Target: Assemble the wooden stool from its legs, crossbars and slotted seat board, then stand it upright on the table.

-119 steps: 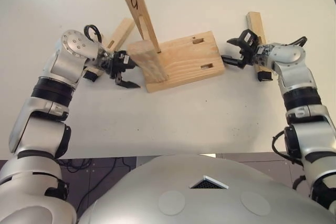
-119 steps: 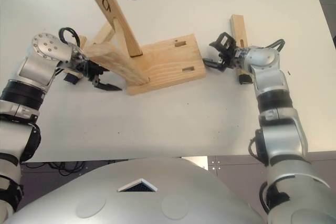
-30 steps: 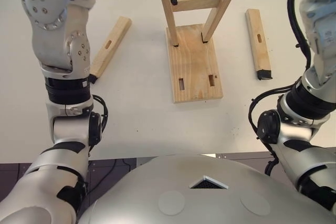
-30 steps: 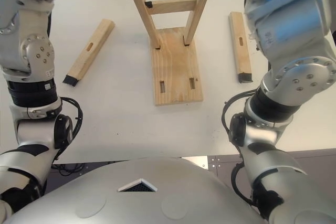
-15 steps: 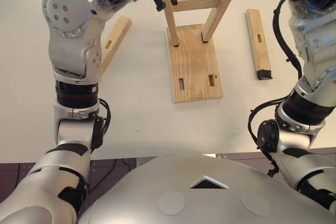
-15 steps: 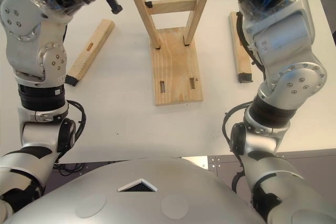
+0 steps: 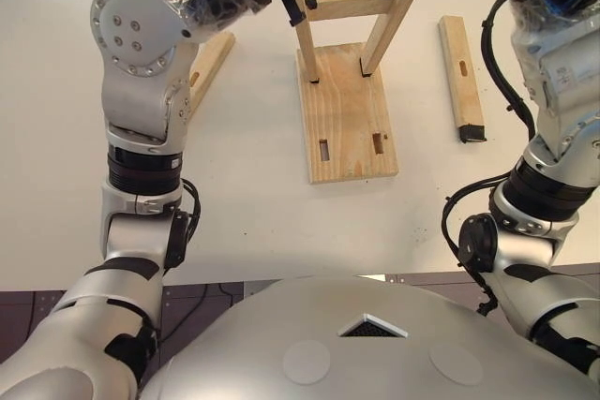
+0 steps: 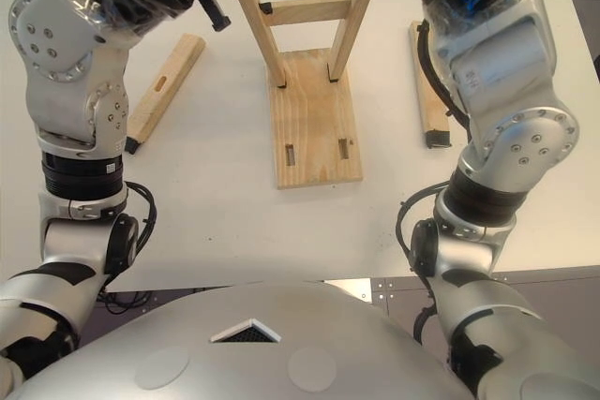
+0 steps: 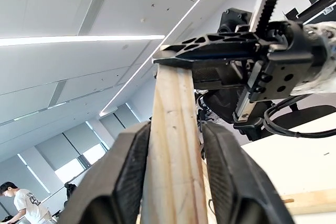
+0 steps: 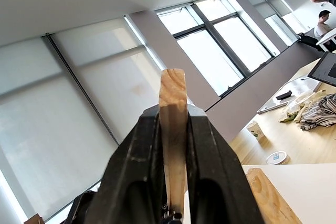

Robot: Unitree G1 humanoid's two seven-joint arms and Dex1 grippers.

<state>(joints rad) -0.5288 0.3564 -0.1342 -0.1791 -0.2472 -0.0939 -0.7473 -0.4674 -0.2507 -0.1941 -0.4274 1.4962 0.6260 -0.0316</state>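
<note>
- Stool (image 7: 349,91) is standing half-built at upper centre of the head view, its seat board (image 7: 349,142) lying flat on the surface (image 7: 244,203).
- Left hand (image 9: 173,145) is at one end of a loose crossbar, and right hand (image 10: 173,124) is clamping the other end (image 7: 389,21).
- Its wood is looking stiff and light, with joints probably loose, so it is likely calling for even holds on the crossbar.

The left gripper (image 9: 176,129) is at one end of a loose crossbar, and the right gripper (image 10: 173,121) clasps the other end. Between the grippers, lower down, another crossbar (image 7: 349,5) bars the gap between the standing legs. Beneath them lies the seat board (image 7: 352,138). Outward of the left gripper lies the left loose leg (image 8: 164,86), and outward of the right the right loose leg (image 7: 461,72), with bare table (image 7: 253,185) between each and the board.
</note>
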